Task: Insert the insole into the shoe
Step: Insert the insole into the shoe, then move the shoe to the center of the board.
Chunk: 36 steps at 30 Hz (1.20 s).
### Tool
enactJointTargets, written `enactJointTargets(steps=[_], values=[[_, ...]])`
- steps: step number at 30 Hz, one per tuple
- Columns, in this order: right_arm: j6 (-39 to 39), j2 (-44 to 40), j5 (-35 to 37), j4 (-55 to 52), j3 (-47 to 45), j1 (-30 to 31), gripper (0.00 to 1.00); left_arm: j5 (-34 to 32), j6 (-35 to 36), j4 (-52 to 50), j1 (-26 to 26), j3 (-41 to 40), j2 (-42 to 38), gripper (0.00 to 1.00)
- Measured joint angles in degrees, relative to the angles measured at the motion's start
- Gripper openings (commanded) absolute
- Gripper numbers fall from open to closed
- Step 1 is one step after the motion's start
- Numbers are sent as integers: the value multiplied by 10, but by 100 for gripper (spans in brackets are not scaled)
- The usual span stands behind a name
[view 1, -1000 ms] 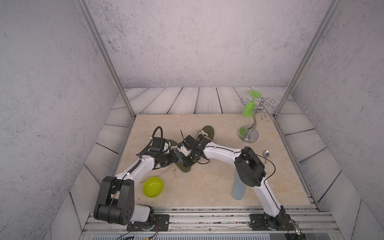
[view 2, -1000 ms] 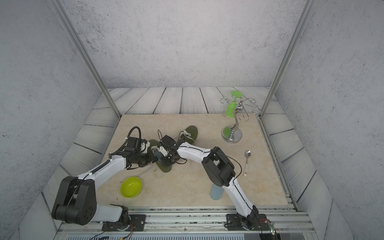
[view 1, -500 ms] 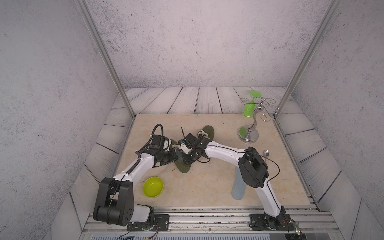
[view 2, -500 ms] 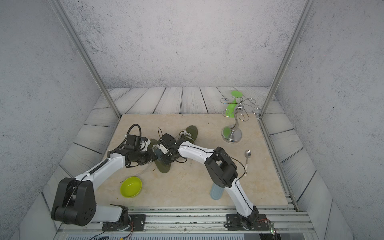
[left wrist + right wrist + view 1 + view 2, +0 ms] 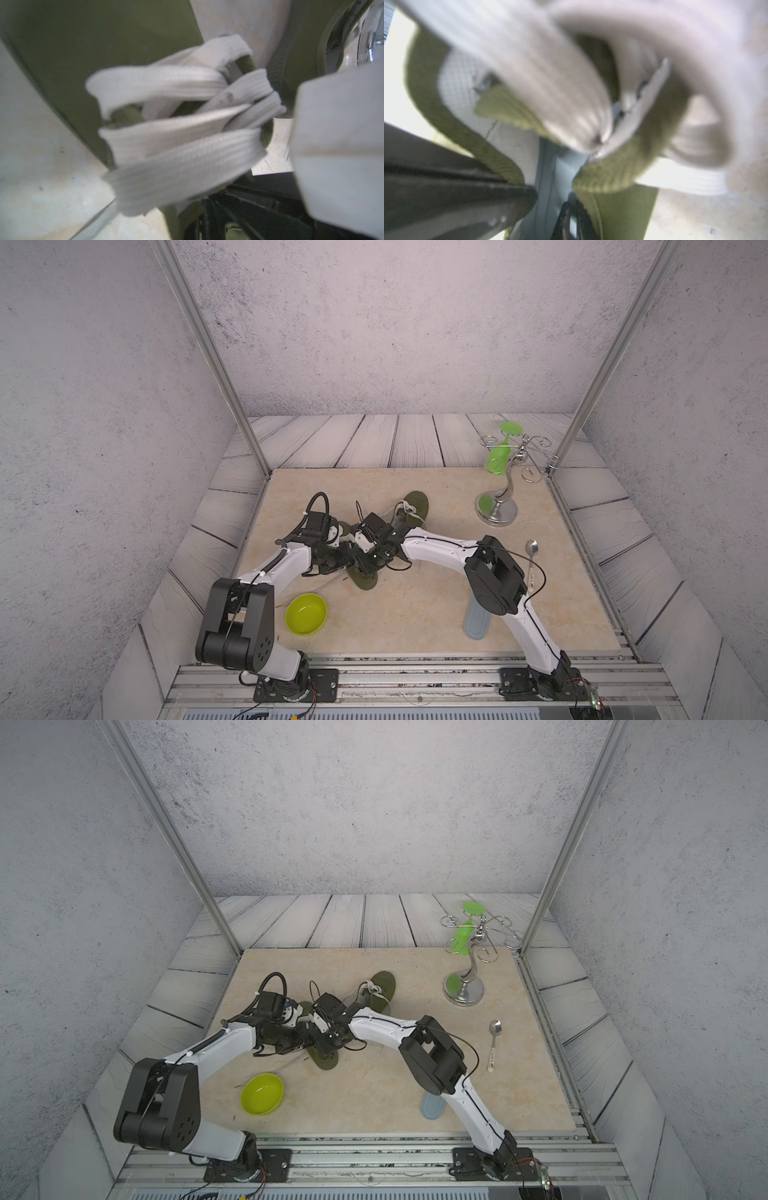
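An olive shoe (image 5: 366,581) with white laces (image 5: 176,145) lies at centre-left of the mat, mostly hidden under both grippers in both top views. My left gripper (image 5: 345,558) reaches in from the left and is shut on the shoe's (image 5: 327,1063) opening edge. My right gripper (image 5: 366,561) comes from the right and is shut on a blue-grey insole (image 5: 546,176). In the right wrist view the insole runs from the jaws into the shoe's (image 5: 500,108) mouth, under the laces. The insole is hidden in both top views.
A second olive shoe (image 5: 417,506) lies just behind the grippers. Another blue-grey insole (image 5: 475,621) sits partly under the right arm near the front edge. A lime bowl (image 5: 306,614) is at front left, a spoon (image 5: 531,562) at right, and a chrome stand (image 5: 498,510) with a green cup at back right.
Both grippers have shifted only slightly over the shoe. Both stay shut as before.
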Motion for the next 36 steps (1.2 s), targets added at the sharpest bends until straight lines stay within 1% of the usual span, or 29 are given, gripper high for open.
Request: enactJointTargets(steps=[4,7,13,16,21,29,34,35,36], values=[[-2,-20,2,17,-30,-1,11,-3,16,-9,2,4,-1,0],[-4,-60,7,16,-64,-3,11,-11,35,-40,5,25,-1,0],[-10,-169,14,15,-115,-5,11,-51,87,-110,11,109,14,0],[-12,-210,16,18,-139,-5,13,-73,112,-132,17,146,37,0],[-16,-238,16,17,-177,-5,13,-91,138,-152,40,185,77,0],[-25,-266,30,-3,-213,-5,14,-70,156,-153,78,274,186,0],[-28,-282,38,-9,-218,-7,16,-66,177,-156,92,318,232,0],[-29,-285,39,-9,-219,-7,17,-66,182,-160,94,326,237,7],[-29,-286,40,-9,-219,-7,18,-65,186,-163,94,335,240,19]])
